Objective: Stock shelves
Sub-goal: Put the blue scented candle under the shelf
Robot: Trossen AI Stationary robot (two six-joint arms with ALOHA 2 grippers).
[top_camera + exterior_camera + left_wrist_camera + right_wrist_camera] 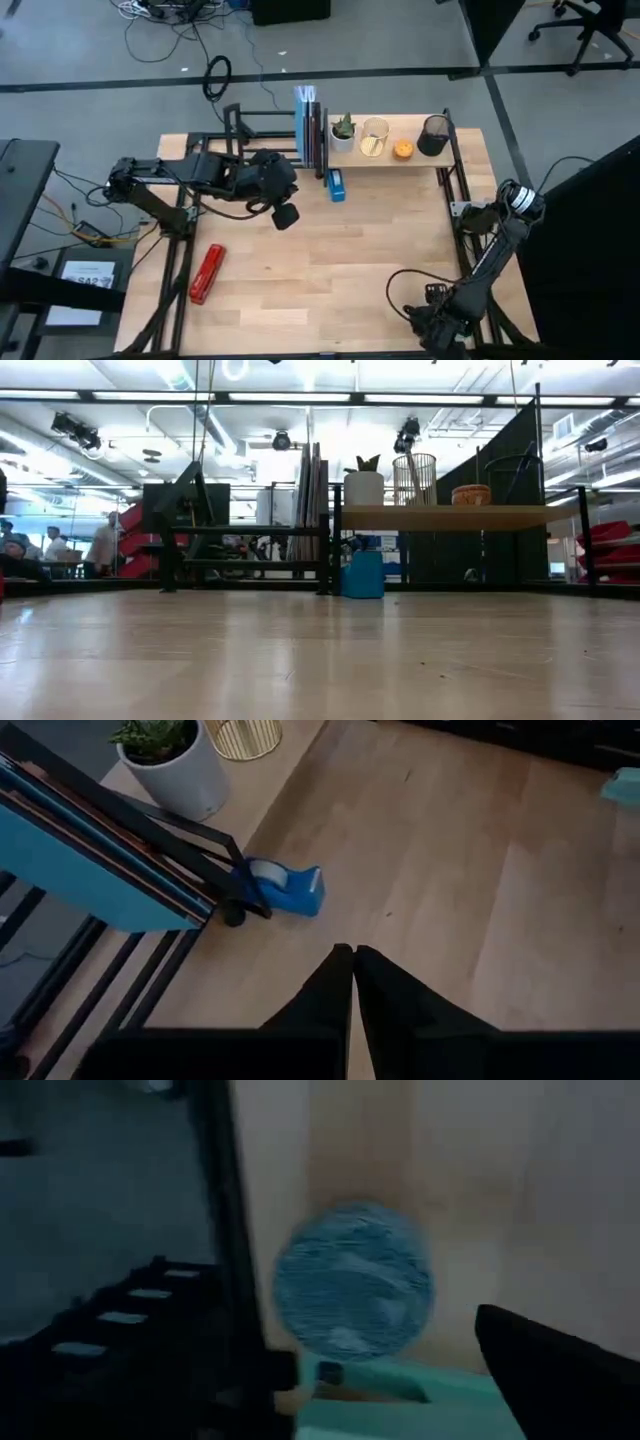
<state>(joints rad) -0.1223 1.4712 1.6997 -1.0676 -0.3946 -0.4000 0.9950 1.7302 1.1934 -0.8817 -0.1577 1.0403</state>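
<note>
Pale wood plank shelf [385,157]; black metal-bar rack [262,130]; glossy blue plastic tape dispenser [285,888]

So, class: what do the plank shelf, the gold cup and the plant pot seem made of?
Plank shelf: pale, matte, probably wood. Gold cup: shiny see-through wire mesh, likely metal. Plant pot: smooth white, ceramic or plastic; cannot tell which.
</note>
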